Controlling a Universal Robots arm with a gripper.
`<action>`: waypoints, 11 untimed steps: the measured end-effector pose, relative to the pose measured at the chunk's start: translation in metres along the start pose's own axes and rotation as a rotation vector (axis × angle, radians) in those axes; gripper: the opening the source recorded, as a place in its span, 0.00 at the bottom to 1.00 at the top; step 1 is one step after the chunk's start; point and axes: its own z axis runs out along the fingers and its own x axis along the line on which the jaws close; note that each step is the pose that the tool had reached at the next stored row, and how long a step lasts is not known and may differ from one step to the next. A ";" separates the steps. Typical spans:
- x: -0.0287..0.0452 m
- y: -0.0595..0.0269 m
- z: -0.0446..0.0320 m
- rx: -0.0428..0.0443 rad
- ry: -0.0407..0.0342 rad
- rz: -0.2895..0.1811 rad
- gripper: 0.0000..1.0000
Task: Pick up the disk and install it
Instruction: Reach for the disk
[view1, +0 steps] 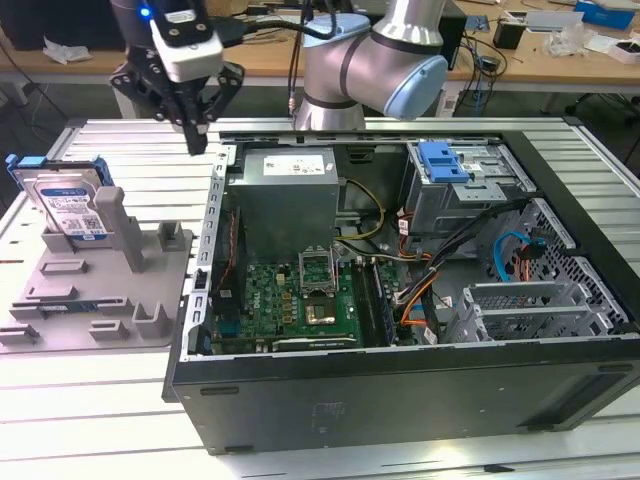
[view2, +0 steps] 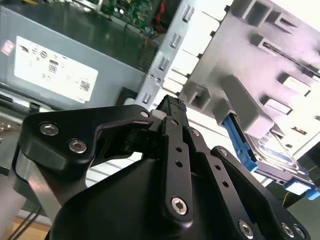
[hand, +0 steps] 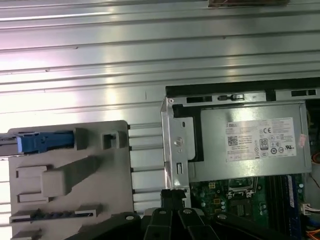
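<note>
The disk (view1: 68, 204), silver with a white-and-blue label and a blue carrier rail, stands on edge at the back of the grey fixture (view1: 100, 290) on the exterior view's left. Both wrist views show its blue rail edge (hand: 43, 142) in the fixture. My gripper (view1: 196, 137) hangs above the table between the fixture and the computer case's left wall, right of the disk and apart from it. Its black fingers (view2: 172, 106) are shut together with nothing between them, as the first wrist view's fingertips (hand: 172, 196) also show.
An open computer case (view1: 400, 380) lies on the slatted aluminium table (view1: 90, 420), with a grey power supply (view1: 288, 190), a motherboard (view1: 295, 300) and a metal drive cage with a blue bracket (view1: 442, 160). The fixture has upright posts (view1: 112, 215).
</note>
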 end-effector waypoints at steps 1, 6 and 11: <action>0.0041 0.0014 0.0005 0.0000 0.0000 0.000 0.11; 0.0245 0.0083 0.0031 -0.0002 -0.0002 0.000 0.11; 0.0488 0.0164 0.0059 -0.0001 0.0000 0.000 0.11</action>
